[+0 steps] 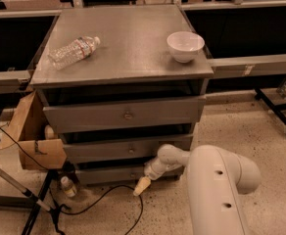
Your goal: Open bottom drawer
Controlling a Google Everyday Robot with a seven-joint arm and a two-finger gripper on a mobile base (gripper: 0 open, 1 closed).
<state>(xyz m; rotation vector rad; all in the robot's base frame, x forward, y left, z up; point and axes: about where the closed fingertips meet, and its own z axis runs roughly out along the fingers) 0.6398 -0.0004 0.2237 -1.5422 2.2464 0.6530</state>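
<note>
The pincer hangs low just before the bottom drawer, near the floor; open or closed, I cannot tell; that drawer sits lowest under the worktop, which carries a bottle and a bowl.

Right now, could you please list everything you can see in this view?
cabinet: one, grey, centre.
water bottle: one, clear, lying on cabinet top, left.
bowl: one, white, cabinet top, right.
top drawer: one, grey, tallest front.
middle drawer: one, grey, below it.
bottom drawer: one, grey, lowest.
cardboard box: one, brown, left of cabinet.
small bottle: one, pale, floor beside box.
cable: one, black, floor.
robot arm: one, white, lower right.
gripper: one, cream-tipped, at the bottom drawer front.
</note>
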